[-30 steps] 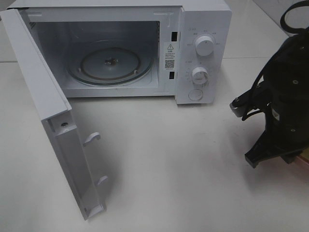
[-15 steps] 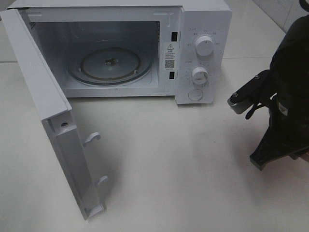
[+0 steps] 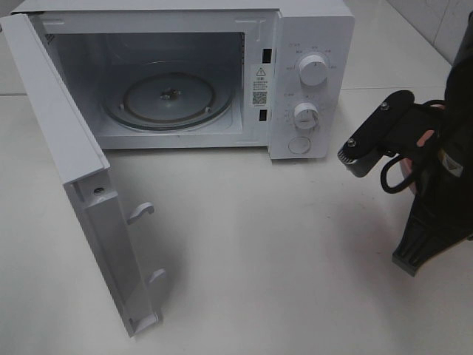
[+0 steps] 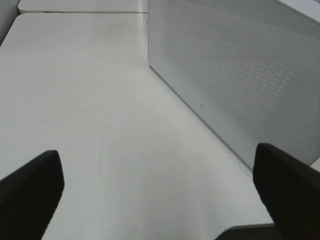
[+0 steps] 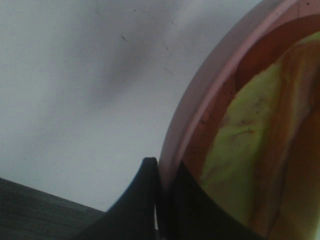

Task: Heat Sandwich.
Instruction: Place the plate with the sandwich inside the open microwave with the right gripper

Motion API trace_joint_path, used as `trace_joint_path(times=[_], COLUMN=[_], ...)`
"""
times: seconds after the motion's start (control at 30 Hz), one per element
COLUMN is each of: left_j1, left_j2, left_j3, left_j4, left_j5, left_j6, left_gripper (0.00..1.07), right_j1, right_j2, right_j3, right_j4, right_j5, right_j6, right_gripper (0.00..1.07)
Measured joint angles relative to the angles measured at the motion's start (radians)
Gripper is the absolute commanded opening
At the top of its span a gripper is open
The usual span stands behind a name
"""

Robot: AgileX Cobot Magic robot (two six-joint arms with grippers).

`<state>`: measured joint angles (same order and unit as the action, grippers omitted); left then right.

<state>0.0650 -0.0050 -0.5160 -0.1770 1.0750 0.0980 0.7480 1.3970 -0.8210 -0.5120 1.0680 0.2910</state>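
Microwave at table back, door out to L, turntable inside; sandwich on plate at R.

Soft, even room light; whites washed pale.
Faint shadow beside microwave door on table; right wrist view blurred close up, sandwich and pink plate out of focus.

The microwave is white, its door finely dotted; the plate is pink, the sandwich yellow-green and reddish-brown, the table off-white.
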Motion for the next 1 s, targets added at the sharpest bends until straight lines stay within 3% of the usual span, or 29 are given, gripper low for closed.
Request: trace_joint_path(times=[0.63, 1.0], left_j1=[0.000, 0.000], left_j2=[0.000, 0.000], left_j3=[0.000, 0.000], left_j4=[0.000, 0.000], left_j5=[0.000, 0.000], left_j6=[0.000, 0.000], left_gripper=[0.98, 0.98], right_j1=[0.196, 0.217], right_j2=[-0.066, -0.066], right_j3=[0.000, 0.000], right_j4=[0.012, 0.030], right_j5=[0.014, -0.043], right_j6=[-0.274, -0.497], right_gripper=[0.00, 0.01])
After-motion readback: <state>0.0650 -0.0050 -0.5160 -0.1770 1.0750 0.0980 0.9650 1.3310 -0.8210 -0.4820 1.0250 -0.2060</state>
